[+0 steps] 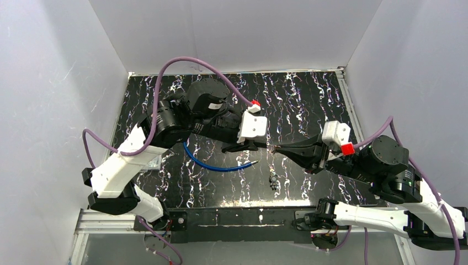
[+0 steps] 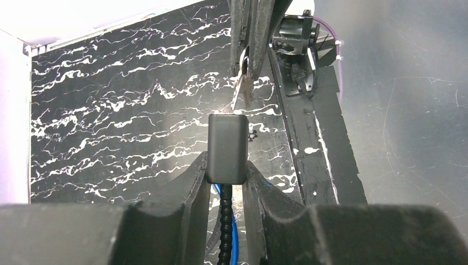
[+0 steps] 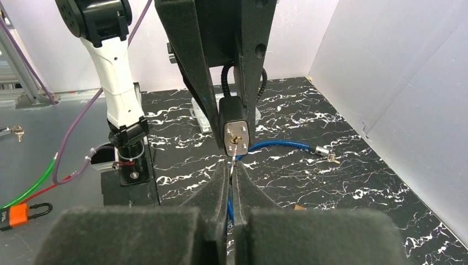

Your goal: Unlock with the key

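One slim metal key (image 3: 234, 156), pinched flat in the tightly closed right pincer (image 3: 232, 175), has its tip at the keyhole of a black cable-lock body (image 3: 236, 132) held in mid-air above the marbled desk (image 1: 309, 99). The left pincer (image 2: 226, 172) clamps the lock's sides, a separate blue cable (image 1: 212, 164) lying on the desk. Light, thin and probably slippery, the key is best gripped at its bow, in line with the keyhole; the lock body looks rigid enough to brace the turn.
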You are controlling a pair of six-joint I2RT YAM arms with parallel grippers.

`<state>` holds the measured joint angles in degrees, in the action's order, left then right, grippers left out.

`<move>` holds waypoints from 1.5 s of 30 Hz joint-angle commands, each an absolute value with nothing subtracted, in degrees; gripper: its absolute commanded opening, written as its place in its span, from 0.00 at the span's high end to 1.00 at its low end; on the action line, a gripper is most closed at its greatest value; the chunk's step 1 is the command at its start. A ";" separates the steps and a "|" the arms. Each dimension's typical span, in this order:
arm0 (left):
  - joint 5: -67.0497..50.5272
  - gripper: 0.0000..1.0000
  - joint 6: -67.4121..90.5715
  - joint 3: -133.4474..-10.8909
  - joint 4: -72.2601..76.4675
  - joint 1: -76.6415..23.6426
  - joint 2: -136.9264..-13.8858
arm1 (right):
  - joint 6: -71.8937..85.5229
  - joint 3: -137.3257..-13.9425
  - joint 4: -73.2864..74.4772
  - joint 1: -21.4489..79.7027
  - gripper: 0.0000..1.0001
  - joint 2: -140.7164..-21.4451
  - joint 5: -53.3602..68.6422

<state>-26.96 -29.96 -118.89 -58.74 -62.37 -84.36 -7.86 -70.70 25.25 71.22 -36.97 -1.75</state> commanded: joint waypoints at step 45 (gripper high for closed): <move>-31.19 1.00 -29.68 -122.43 -58.15 -62.14 -83.07 | -5.43 -65.84 19.74 70.76 0.99 -35.26 -2.14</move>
<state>-28.95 -29.82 -120.20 -60.35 -62.00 -84.38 -6.19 -66.56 20.67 71.04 -35.80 -1.32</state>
